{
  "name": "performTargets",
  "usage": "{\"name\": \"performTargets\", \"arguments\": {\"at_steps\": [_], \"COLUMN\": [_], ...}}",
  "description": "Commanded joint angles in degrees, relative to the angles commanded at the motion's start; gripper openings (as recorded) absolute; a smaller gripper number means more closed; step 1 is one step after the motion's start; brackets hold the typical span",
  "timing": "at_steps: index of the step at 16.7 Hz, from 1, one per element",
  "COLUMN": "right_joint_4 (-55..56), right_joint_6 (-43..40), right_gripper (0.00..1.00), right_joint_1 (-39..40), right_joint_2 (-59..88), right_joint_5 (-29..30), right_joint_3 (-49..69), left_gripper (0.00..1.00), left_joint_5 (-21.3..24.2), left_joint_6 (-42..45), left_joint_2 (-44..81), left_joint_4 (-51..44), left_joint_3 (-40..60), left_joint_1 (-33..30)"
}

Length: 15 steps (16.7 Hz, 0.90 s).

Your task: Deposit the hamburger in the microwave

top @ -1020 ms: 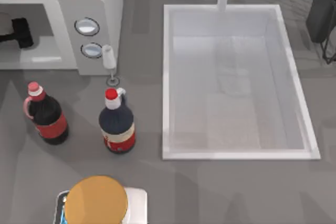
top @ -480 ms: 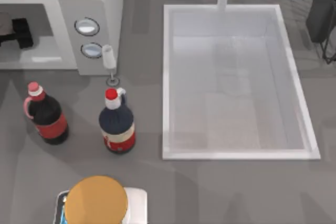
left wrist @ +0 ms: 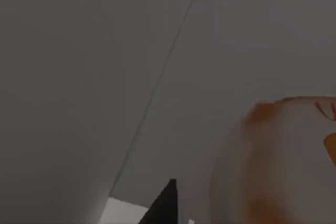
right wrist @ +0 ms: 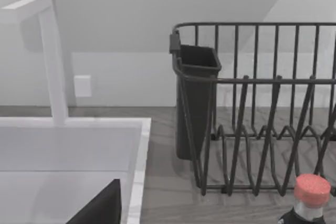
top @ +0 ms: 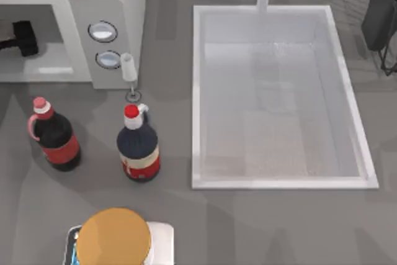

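Observation:
The white microwave (top: 118, 4) stands at the table's back left, its grey cavity (top: 43, 60) open beside a panel with two round dials (top: 103, 31). My left gripper (top: 23, 34) is a dark shape inside the cavity at its left end. The pale tan hamburger (left wrist: 278, 161) lies close by it, on the grey cavity floor in the left wrist view. In the top view the hamburger (top: 4, 29) is a tan sliver at the picture's left edge. A dark part of my right gripper (right wrist: 100, 208) hangs over the sink's rim.
Two dark bottles (top: 54, 134) (top: 139, 147) stand in front of the microwave. A small white cylinder (top: 128, 66) sits by the dials. A big orange disc (top: 113, 238) lies at the front edge. The white sink basin (top: 198, 91) fills the middle, with a dark wire rack (right wrist: 257, 108) behind it on the right.
My left gripper has shifted slightly toward the back of the microwave cavity. Everything else stays put.

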Motion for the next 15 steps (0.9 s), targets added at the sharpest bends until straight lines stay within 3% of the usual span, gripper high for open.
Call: {"name": "performTargets", "arguments": {"at_steps": [6, 15], "right_joint_4": [0.00, 0.00], "right_joint_6": [0.00, 0.00], "right_gripper": [1.00, 1.00], "right_joint_1": [0.00, 0.00], "right_joint_2": [0.00, 0.00], "right_joint_5": [0.00, 0.00], "right_joint_3": [0.00, 0.00], "left_gripper": [1.00, 1.00], "left_joint_5": [2.53, 6.88], "left_joint_6": [1.52, 4.05], "left_joint_2": [-7.07, -20.84], "left_joint_4": [5.98, 19.88], "left_joint_3": [-6.44, -27.88], "left_joint_1": [-0.45, 1.95]}}
